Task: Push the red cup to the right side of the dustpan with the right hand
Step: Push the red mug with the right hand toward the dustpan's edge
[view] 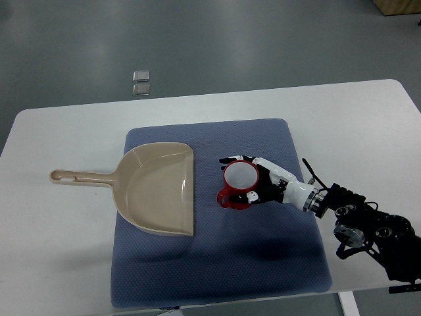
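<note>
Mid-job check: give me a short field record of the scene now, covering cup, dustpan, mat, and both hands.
cup: red cup, upright, on the blue mat, right of the dustpan, apart from it
dustpan: beige dustpan, open edge facing right toward the cup, handle pointing left
right hand: right hand wrapped around the cup, fingers on both sides
left hand: not in view
surface: white table
</note>
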Action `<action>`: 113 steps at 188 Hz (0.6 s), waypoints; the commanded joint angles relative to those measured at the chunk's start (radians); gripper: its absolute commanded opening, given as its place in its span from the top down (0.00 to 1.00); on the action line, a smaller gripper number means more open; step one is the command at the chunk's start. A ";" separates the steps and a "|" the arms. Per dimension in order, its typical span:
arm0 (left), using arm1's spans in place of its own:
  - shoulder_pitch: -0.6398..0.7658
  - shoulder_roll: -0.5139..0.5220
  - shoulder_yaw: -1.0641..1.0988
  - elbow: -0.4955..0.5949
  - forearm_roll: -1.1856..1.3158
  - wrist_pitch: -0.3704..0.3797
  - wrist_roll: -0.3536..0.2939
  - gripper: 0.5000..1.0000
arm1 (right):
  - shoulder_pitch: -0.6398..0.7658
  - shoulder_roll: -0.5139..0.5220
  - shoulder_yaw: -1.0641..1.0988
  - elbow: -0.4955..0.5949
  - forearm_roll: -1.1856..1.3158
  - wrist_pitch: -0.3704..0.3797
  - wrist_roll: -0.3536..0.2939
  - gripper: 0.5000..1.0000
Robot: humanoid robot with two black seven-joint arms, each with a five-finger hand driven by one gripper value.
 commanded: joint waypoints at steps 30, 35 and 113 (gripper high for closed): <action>0.000 0.000 0.000 0.000 0.000 0.000 0.000 0.00 | -0.008 0.007 -0.003 0.029 0.000 -0.002 0.000 0.13; 0.000 0.000 0.000 0.000 0.000 0.000 0.000 0.00 | -0.009 0.009 -0.003 0.031 -0.001 -0.002 0.000 0.13; 0.000 0.000 0.000 0.000 0.000 0.000 0.000 0.00 | -0.015 0.029 -0.023 0.046 -0.009 -0.009 0.000 0.13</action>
